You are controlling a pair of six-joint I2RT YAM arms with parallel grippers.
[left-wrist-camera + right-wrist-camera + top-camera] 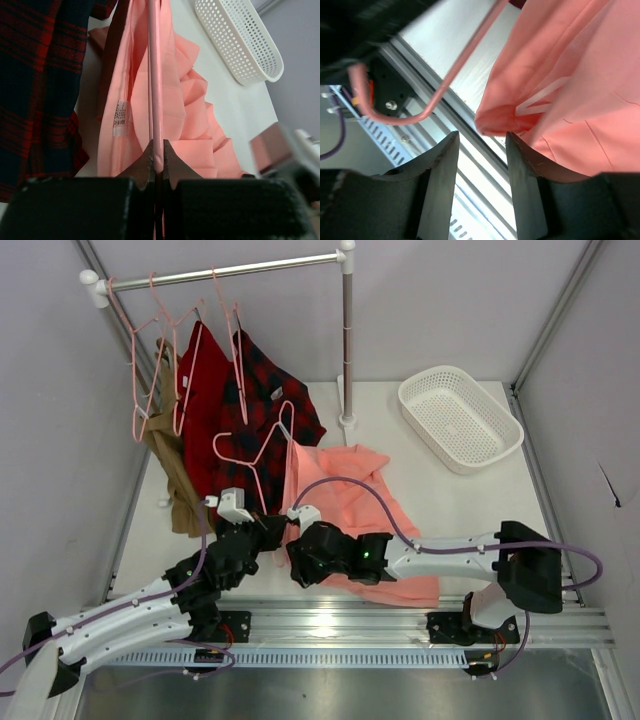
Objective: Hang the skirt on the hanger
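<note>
The salmon-pink skirt lies on the table with its left edge lifted against a pale-pink hanger. My left gripper is shut on the hanger's wire, which runs straight up from the jaws in front of the skirt. The skirt's white label shows beside the wire. My right gripper is open just right of the left one. In the right wrist view its jaws stand apart, with a folded skirt edge just beyond the tips and the hanger wire to the left.
A white rail at the back holds more pink hangers, a plain red garment, a plaid shirt and a tan garment. Its pole stands mid-table. A white basket sits back right.
</note>
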